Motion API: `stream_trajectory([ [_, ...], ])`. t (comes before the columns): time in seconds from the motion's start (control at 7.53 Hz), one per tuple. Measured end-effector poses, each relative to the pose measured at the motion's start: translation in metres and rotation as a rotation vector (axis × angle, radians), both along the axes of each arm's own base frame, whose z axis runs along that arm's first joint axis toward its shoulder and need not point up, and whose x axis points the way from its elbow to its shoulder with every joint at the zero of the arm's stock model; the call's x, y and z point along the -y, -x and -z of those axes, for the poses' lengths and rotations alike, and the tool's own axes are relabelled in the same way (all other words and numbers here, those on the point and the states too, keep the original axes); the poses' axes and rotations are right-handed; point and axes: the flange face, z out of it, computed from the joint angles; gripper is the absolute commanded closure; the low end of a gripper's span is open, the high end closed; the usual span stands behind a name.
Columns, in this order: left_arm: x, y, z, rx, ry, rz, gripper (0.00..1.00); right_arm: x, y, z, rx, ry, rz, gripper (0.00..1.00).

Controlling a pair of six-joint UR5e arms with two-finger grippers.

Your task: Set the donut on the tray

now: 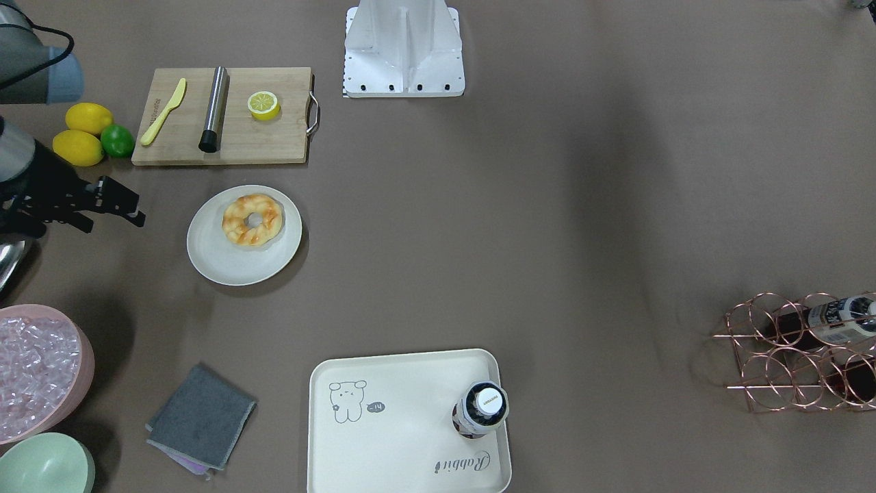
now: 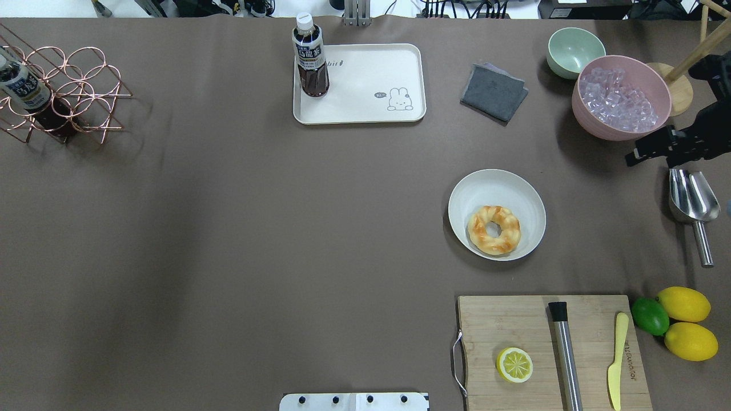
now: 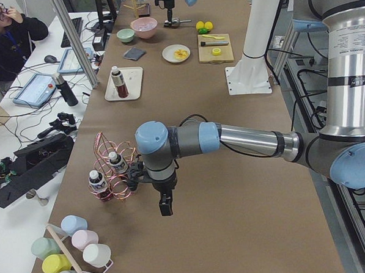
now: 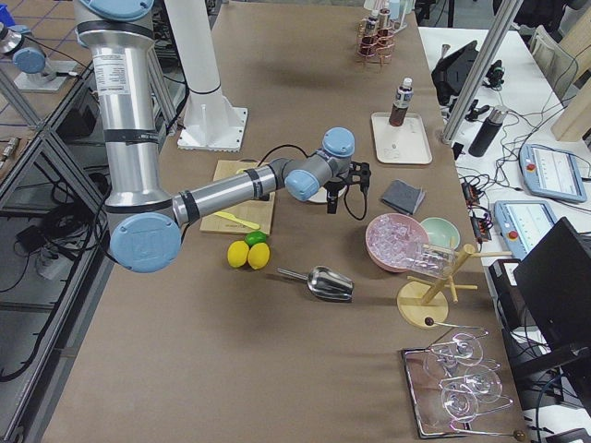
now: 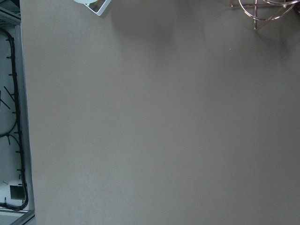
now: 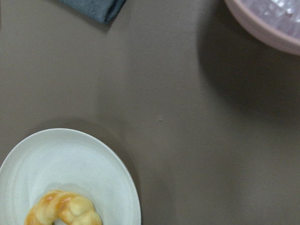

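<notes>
The donut, a braided golden ring, lies on a round off-white plate; it also shows in the overhead view and at the bottom left of the right wrist view. The cream tray with the rabbit drawing lies at the table's operator side, with a dark drink bottle standing on one corner. My right gripper hovers beside the plate toward the pink bowl, apart from the donut; it looks open and empty. My left gripper hangs over bare table by the copper rack; I cannot tell its state.
A wooden cutting board holds a halved lemon, a steel cylinder and a yellow knife. Two lemons and a lime lie beside it. A pink ice bowl, green bowl, grey cloth, metal scoop and copper bottle rack stand around.
</notes>
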Motion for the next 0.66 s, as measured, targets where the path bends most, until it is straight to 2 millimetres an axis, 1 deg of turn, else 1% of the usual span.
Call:
stream_trajectory([
  [0.13, 0.000, 0.001, 0.001, 0.001, -0.002, 0.002, 0.02, -0.008, 0.030, 0.005, 0.003, 0.007, -0.021, 0.00],
  [0.27, 0.000, 0.001, 0.001, 0.001, -0.003, 0.002, 0.02, -0.016, 0.055, 0.001, 0.012, 0.018, -0.043, 0.00],
  [0.53, 0.000, 0.002, 0.001, 0.002, -0.002, 0.004, 0.02, -0.028, 0.083, -0.012, 0.019, 0.023, -0.062, 0.00],
  [0.66, 0.000, 0.002, 0.001, 0.002, -0.002, 0.004, 0.02, -0.034, 0.094, -0.013, 0.013, 0.025, -0.071, 0.00],
])
